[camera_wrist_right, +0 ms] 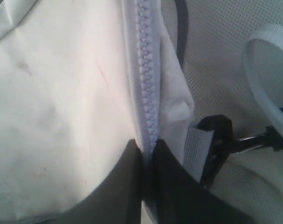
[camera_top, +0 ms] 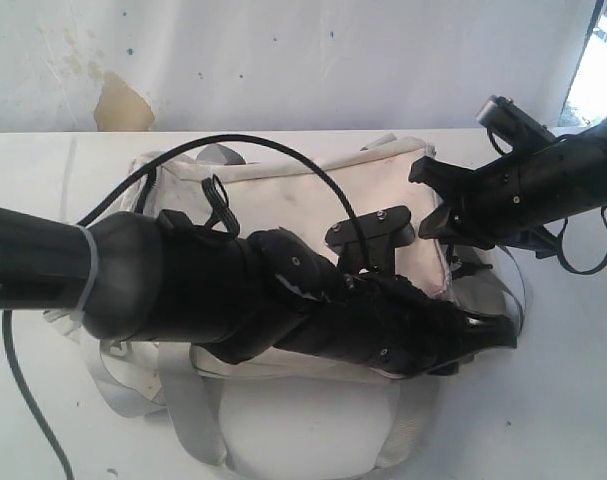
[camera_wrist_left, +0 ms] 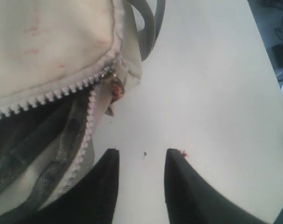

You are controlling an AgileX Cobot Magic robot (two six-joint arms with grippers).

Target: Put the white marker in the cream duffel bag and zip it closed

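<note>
- Cream fabric fills most of the scene: the cream duffel bag (camera_top: 313, 190) lies on the white counter (camera_top: 563, 400), with grey straps spilling out at its near side.
- The left claw (camera_wrist_left: 142, 156) hangs over bare counter just beside the bag's end. Its two black fingers stand a moderate way apart, with nothing between them.
- Just off those fingers sits the zipper slider (camera_wrist_left: 114, 86), at the corner of the bag. From there the two rows of white teeth (camera_wrist_left: 43, 98) part, showing a dark lining.
- The right claw (camera_wrist_right: 147, 144) is pinched together on the bag's closed zipper line (camera_wrist_right: 146, 70), the fingertips meeting over the seam. A black buckle (camera_wrist_right: 216, 140) on grey webbing is just beside it.
- The left arm reaches from the left across the front of the bag, nearly level, with its wrist dipping at the bag's right end.
- The right arm slants down from the upper right to the top of that same end.
</note>
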